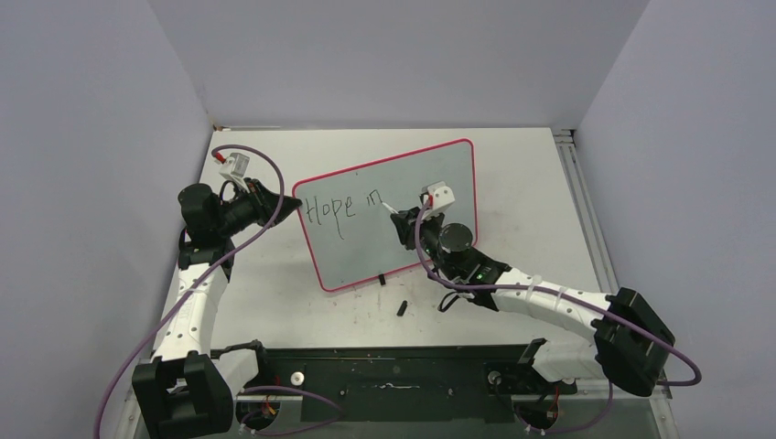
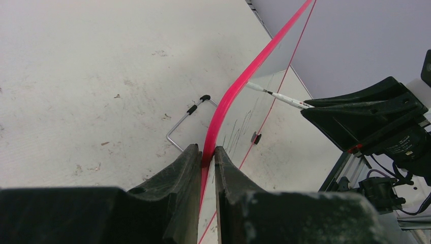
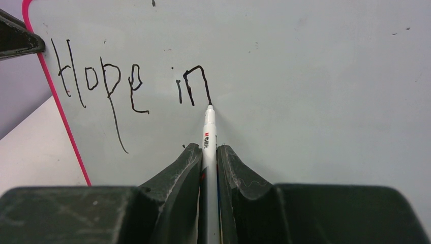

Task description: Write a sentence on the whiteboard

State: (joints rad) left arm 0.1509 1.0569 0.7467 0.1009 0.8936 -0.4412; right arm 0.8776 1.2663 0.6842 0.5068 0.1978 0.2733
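Observation:
The whiteboard (image 1: 357, 251), pale with a red-pink rim, stands tilted at the table's middle. Black lettering on it reads "Hope in" (image 1: 339, 208). My left gripper (image 1: 295, 206) is shut on the board's left rim; in the left wrist view the jaws (image 2: 207, 155) pinch the red edge (image 2: 239, 84). My right gripper (image 1: 409, 219) is shut on a white marker pen (image 1: 392, 208). In the right wrist view the pen (image 3: 209, 132) runs between my fingers (image 3: 209, 152), its tip touching the board (image 3: 315, 76) at the foot of the "n" in "Hope in" (image 3: 127, 84).
A small black pen cap (image 1: 402, 306) lies on the table in front of the board. A black foot (image 1: 381, 278) sits at the board's lower edge. A wire stand (image 2: 183, 122) shows behind the board. A black rail (image 1: 393, 366) runs along the near edge.

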